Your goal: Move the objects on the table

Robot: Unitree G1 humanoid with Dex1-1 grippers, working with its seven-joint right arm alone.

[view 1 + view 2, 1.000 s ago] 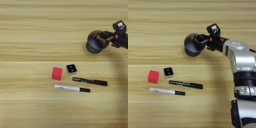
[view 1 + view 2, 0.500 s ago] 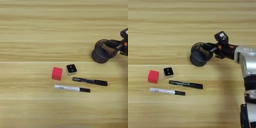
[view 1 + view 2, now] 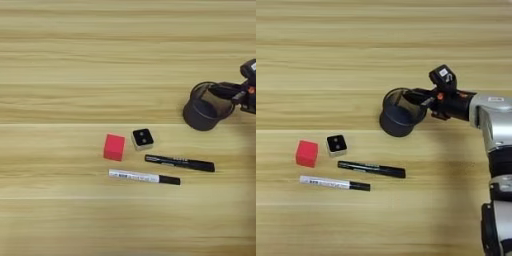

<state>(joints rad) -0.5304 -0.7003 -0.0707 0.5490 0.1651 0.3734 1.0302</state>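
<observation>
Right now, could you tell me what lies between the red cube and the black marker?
The white block sits between the red cube and the black marker, slightly farther back; both views show it.

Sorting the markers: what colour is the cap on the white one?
Black; the white marker's cap shows best in the left eye view.

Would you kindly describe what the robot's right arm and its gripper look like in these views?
The right arm has a rounded silver-grey forearm shell. The gripper is black, with two slim black fingers, small red-orange accents at the wrist, and a small black boxy module on top bearing a white label.
</observation>
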